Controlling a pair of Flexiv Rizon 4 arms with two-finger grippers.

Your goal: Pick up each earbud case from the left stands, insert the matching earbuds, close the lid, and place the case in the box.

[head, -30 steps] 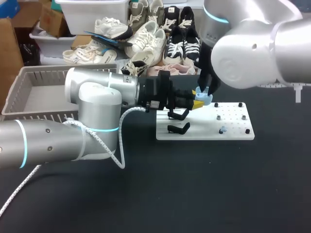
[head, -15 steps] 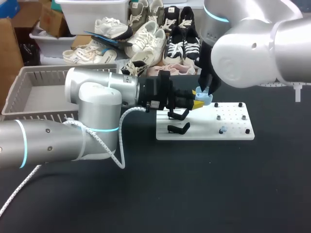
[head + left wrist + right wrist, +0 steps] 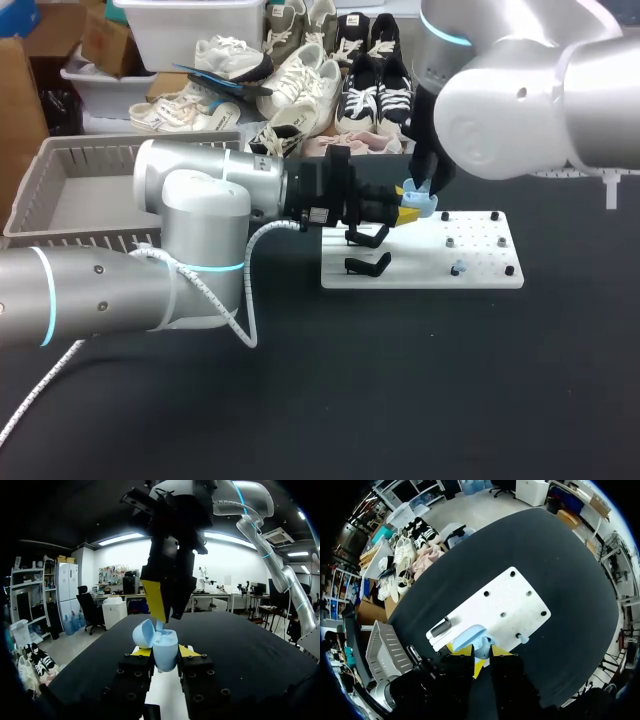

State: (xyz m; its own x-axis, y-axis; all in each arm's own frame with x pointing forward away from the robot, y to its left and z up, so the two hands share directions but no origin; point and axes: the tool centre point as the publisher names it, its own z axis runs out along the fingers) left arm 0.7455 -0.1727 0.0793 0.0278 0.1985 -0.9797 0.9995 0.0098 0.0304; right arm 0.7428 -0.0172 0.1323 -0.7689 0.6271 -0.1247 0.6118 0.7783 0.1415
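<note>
My left gripper [image 3: 408,212] [image 3: 164,652] holds a light blue earbud case [image 3: 422,205] [image 3: 163,649] above the white plate [image 3: 485,262], its yellow tips pressing the case from both sides. The case's lid [image 3: 143,633] stands open. My right gripper [image 3: 424,188] [image 3: 481,652] comes straight down onto the open case [image 3: 470,636]. Its tips stand close together around a small light blue piece that looks like an earbud, right at the case's opening. Another light blue earbud [image 3: 458,268] [image 3: 522,638] sits on a peg of the plate.
Two black stands [image 3: 368,264] sit empty on the plate's left part, just under my left gripper. Several small black pegs dot the plate's right part [image 3: 512,602]. A grey basket [image 3: 60,236] stands at the table's far left.
</note>
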